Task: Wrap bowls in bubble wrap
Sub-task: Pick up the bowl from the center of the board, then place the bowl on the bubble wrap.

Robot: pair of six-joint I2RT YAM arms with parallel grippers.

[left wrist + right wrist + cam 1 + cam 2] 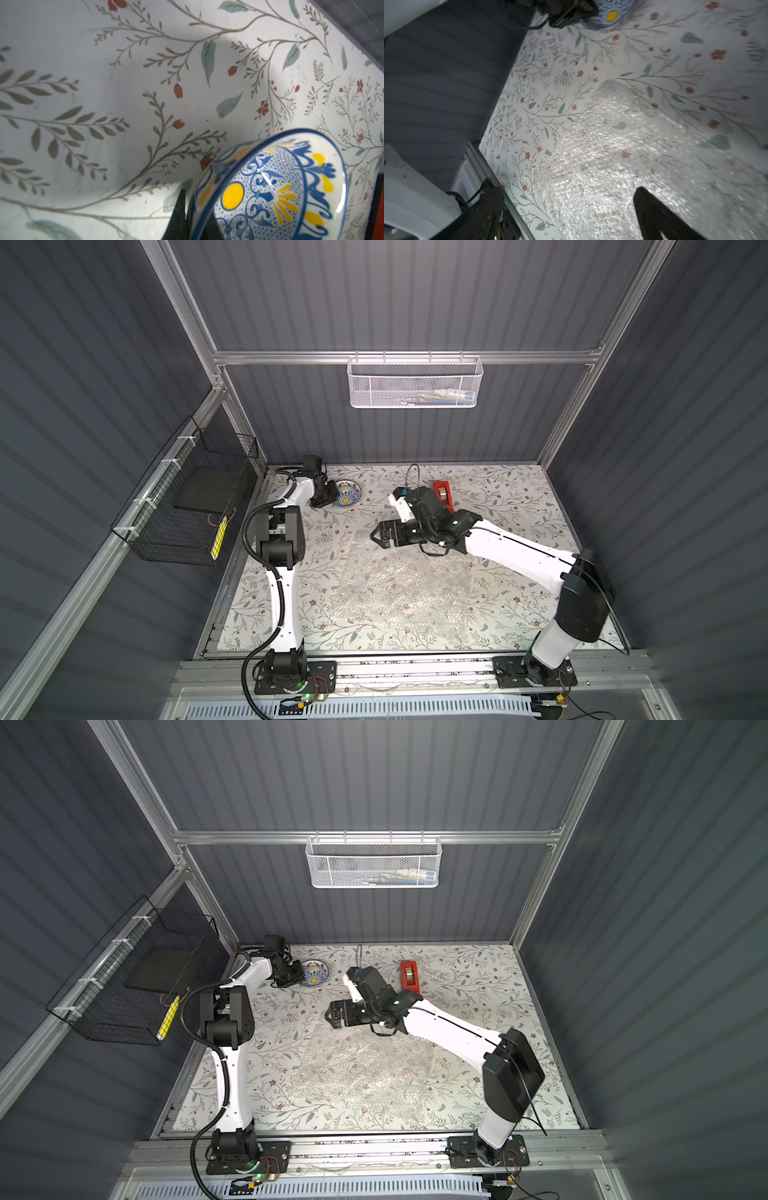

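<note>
The left tool (331, 497) is closed narrow on the rim of the bowl (348, 492). In the left wrist view one dark finger (179, 209) lies outside the wall and the other inside, with the blue-edged lip pinched between them. The bowl sits at the far left of the table (519, 506) and looks tipped in that grip; whether its foot is off the table I cannot tell. It is glazed ceramic, so I judge it stiff, fairly heavy for its size, slick under the pads, and liable to chip if it drops or knocks the table. A pinch on one side of the rim lets it swing or slip, so a deep bite over the lip and a slow, low carry seem wise.

The right tool (379, 537) stands wide open, holding nothing, and hovers above the far edge of the bubble wrap (399, 585). That sheet lies spread flat in the middle of the table, well apart from the bowl. It looks light, soft and floppy, and springy enough to unfold again. Lying so flat, it offers little to grab; a corner or a raised edge is the likely place to take it. A red tape dispenser (443, 491) lies beyond the right tool, near the table's far edge.
</note>
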